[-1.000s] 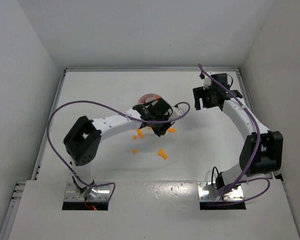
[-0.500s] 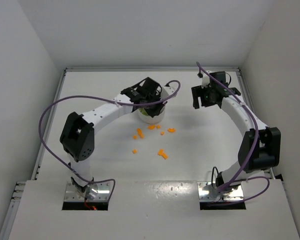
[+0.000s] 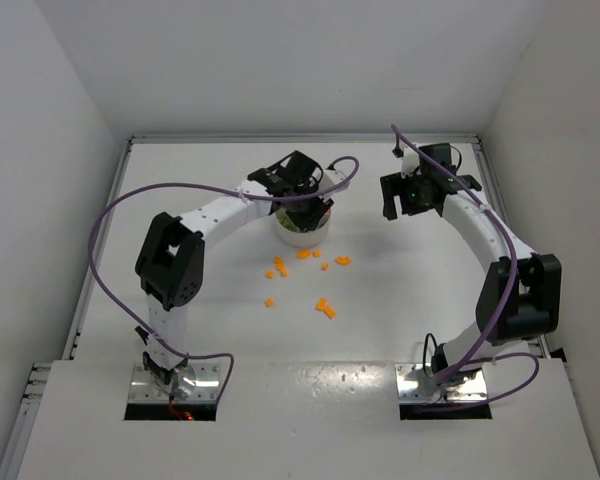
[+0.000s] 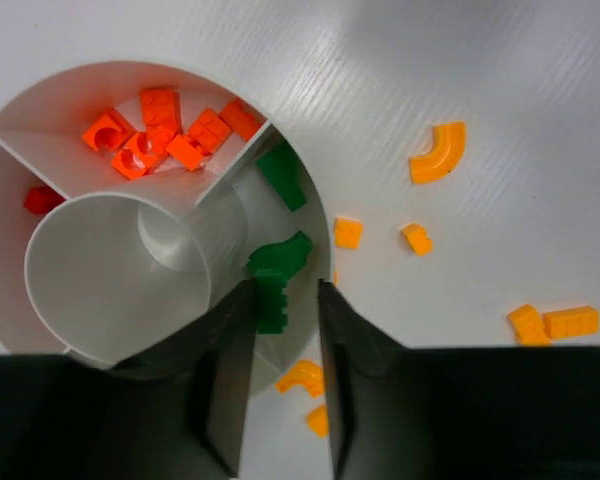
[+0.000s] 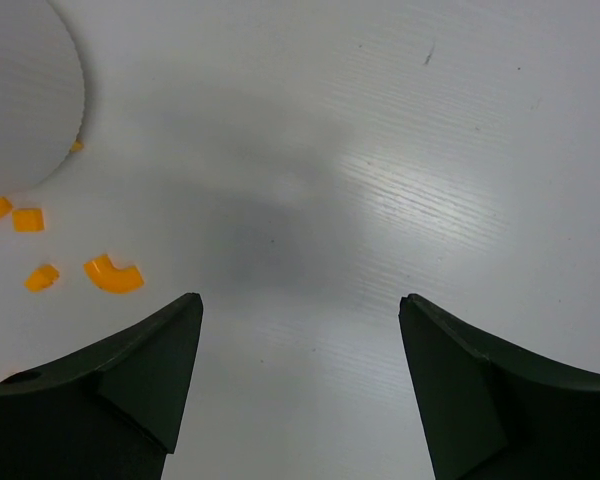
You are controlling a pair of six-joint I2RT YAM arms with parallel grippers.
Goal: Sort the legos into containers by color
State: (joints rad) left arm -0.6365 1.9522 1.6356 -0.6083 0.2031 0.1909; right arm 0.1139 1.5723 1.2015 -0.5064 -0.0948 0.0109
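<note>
The round white dish [image 3: 302,236] has a central cup [image 4: 110,270] and wedge containers around it. One wedge holds several red-orange legos [image 4: 165,130]; the wedge beside it holds two green legos [image 4: 280,175]. My left gripper [image 4: 285,290] hangs over the green wedge, its jaws slightly apart. A green brick [image 4: 271,305] lies against the left finger, with a gap to the right one. Orange legos [image 3: 325,307] lie scattered on the table below the dish. My right gripper [image 5: 300,300] is wide open over bare table, holding nothing.
A curved orange brick [image 4: 438,155] and small orange ones [image 4: 348,232] lie just outside the dish rim [image 4: 130,66]. A lone red brick [image 4: 42,200] sits in another wedge. White walls enclose the table. The right gripper [image 3: 402,195] is to the right of the dish.
My left arm swung from the scattered orange bricks up over the dish, and its jaws have parted a little off the green brick. The right arm barely moved.
</note>
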